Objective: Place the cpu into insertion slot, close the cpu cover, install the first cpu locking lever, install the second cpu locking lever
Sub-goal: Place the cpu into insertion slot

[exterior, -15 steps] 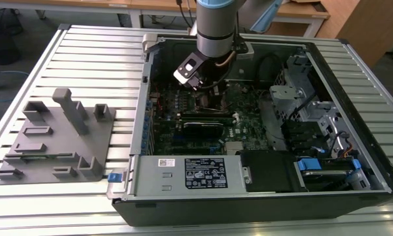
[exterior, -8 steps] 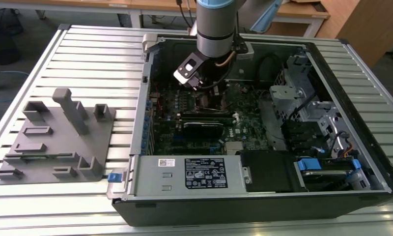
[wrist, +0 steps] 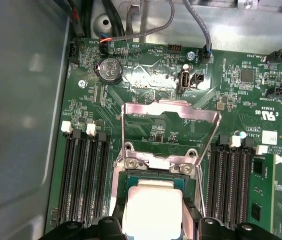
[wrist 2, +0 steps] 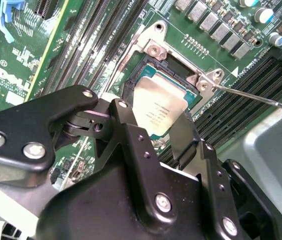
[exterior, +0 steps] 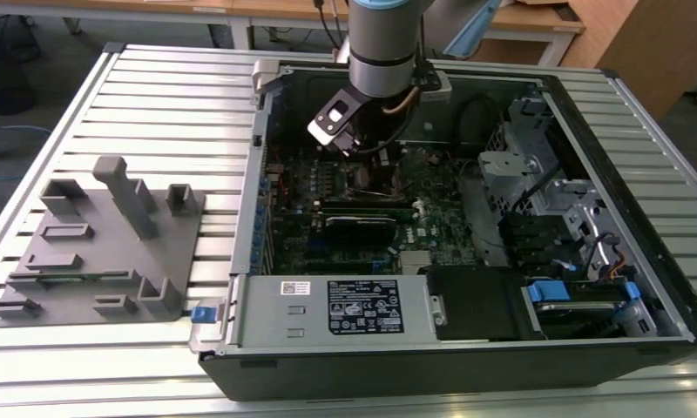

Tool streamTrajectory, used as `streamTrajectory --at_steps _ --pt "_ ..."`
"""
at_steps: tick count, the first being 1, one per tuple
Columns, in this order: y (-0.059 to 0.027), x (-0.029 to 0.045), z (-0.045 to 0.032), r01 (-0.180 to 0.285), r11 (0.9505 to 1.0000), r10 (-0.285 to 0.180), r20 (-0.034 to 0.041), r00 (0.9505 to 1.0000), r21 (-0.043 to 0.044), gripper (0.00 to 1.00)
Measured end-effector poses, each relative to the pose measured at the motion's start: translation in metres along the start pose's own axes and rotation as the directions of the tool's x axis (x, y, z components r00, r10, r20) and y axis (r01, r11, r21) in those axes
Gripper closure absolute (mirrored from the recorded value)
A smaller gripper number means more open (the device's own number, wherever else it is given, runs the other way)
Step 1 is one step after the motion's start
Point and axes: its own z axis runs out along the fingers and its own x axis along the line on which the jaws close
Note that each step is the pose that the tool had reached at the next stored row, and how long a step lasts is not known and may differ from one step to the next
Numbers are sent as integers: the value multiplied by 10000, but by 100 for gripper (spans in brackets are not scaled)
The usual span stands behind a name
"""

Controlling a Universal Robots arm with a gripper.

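Observation:
The cpu (wrist 2: 159, 106) is a silver-topped square chip lying at the insertion slot (wrist 2: 176, 63), whose dark inside still shows along one edge. My gripper (wrist 2: 155, 136) is shut on the cpu, with one black finger (wrist 2: 126, 131) pressed against each of two opposite sides. In the first wrist view the cpu (wrist: 153, 210) sits between the same fingers. The cpu cover (wrist: 169, 106), a thin silver frame, stands flipped open behind the slot. A thin locking lever (wrist 2: 260, 98) sticks out sideways, unlatched. In the exterior view the gripper (exterior: 366, 174) reaches down into the computer case.
Long black memory slots (wrist: 83, 175) flank the socket on both sides. A coin battery (wrist: 110, 69) and cables lie beyond the cover. The case's metal wall (wrist: 21, 115) is close by. A grey fixture tray (exterior: 104, 244) rests on the table at the exterior view's left.

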Motion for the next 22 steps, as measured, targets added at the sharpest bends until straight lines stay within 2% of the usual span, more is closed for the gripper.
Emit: streamTrajectory --at_steps 5,7,19,22 --pt "0 -1 -2 2 10000 -2 4 10000 8 47" --pt "0 -1 -2 0 10000 0 -1 10000 93 47" --pt "1 -4 3 -196 9998 196 14 9998 94 47" --pt "2 -4 3 -197 9997 197 8 9998 169 47"
